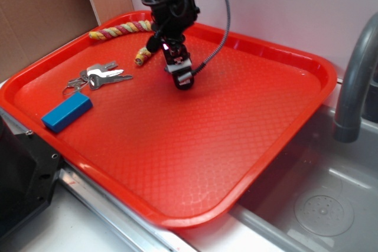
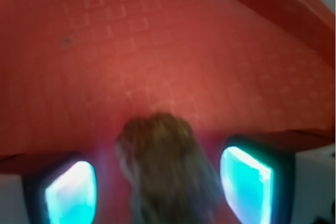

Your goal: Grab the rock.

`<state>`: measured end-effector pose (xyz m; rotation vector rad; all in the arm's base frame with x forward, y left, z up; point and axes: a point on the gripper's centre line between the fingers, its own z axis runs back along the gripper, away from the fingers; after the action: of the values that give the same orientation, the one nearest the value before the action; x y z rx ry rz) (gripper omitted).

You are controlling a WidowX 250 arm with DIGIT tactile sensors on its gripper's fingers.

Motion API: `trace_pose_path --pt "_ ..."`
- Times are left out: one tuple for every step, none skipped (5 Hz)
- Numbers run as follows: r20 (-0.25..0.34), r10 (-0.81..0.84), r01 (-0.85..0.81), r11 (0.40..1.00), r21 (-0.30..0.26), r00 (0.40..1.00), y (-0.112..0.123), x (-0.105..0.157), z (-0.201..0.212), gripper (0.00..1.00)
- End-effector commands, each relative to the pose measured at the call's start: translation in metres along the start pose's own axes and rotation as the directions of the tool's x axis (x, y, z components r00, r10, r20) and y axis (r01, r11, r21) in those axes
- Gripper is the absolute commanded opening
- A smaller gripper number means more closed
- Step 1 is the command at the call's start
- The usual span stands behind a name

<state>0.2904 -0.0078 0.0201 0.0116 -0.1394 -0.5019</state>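
The gripper hangs over the middle of the red tray, tilted down from the far edge, and in the wrist view the rock sits between its two glowing fingers; whether they already pinch it or merely flank it I cannot tell, since the blur hides any contact. That straddling pose suits a grab from both sides. Outward, the rope lies along the far left edge, while the keys and blue block rest near the left edge, well apart from it.
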Motion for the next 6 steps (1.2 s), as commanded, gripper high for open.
trace_pose_path --pt "-0.001 -0.026 0.026 0.999 0.045 1.000 -0.005 0.010 -0.003 0.00" --pt "-0.011 -0.005 0.005 0.999 0.054 1.000 -0.001 0.006 -0.001 0.00" --pt "-0.036 0.047 -0.046 0.998 0.032 0.998 0.005 0.001 0.005 0.00" --pt "-0.079 0.145 -0.142 0.989 0.038 0.986 0.010 -0.003 0.025 0.00" --pt "-0.203 0.370 -0.363 0.929 0.073 0.907 0.015 -0.009 0.069 0.00" --pt "-0.208 0.451 -0.442 0.892 0.092 0.868 0.010 -0.017 0.105 0.00"
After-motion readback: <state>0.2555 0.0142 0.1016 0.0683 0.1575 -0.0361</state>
